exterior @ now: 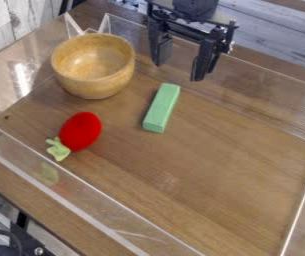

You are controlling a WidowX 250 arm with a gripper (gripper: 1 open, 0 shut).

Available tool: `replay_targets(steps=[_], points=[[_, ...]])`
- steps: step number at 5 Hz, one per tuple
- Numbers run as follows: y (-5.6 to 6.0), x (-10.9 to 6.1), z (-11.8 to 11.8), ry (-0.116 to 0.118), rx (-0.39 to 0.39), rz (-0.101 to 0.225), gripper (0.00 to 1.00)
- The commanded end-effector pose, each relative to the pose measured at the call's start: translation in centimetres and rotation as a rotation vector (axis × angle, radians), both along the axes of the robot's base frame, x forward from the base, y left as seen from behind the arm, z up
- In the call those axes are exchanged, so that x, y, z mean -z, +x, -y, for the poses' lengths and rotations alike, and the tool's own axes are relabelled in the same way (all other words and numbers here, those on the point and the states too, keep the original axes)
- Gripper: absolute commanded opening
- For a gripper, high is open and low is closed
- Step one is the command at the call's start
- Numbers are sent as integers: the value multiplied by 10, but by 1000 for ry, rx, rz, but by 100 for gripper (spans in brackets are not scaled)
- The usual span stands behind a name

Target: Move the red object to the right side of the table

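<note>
Here the red object (80,131), a small rounded strawberry-like toy with a pale green leafy stem at its lower left end, lies on the brown wood-grain surface (222,180) toward the left part of the picture, close to the clear acrylic wall (8,150) that runs along that edge. It rests on its side, with the stem pointing toward the near left corner. Nothing touches it. Just to its right and a little farther back lies a green rectangular block (162,107), set at a slight slant, its long side running from near to far; the two are near each other but apart. Behind the toy, toward the far left corner, stands a wooden bowl (93,65), upright and clearly larger than the toy, its hollow showing nothing inside. The black claw (180,60) hangs over the far side of the surface, to the right of the bowl and behind the far end of the block, pointing downward. Its two dark fingers (206,58) stand spread wide with bare space between them, pinching nothing. It is well apart from the red object, with the block lying between them.
</note>
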State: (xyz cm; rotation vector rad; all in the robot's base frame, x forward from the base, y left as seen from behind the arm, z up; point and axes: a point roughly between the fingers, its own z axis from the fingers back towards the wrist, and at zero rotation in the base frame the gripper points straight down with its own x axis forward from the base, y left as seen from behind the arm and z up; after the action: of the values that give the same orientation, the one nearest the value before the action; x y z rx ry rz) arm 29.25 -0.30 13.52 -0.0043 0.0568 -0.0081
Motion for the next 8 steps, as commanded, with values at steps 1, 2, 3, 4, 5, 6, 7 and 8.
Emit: replay_targets(steps=[1,2,3,4,5,6,7,8], points=[[-15,13,-17,2,84,-16,100],[-35,21,-41,5,101,-23,100],[-57,32,-71,27,91,-17,100],[-75,42,-96,55,79,-5,100],[-84,49,-107,60,68,-3,100],[-84,60,-112,59,67,5,100],[-77,78,-108,56,95,12,100],[-68,96,-103,57,121,21,100]])
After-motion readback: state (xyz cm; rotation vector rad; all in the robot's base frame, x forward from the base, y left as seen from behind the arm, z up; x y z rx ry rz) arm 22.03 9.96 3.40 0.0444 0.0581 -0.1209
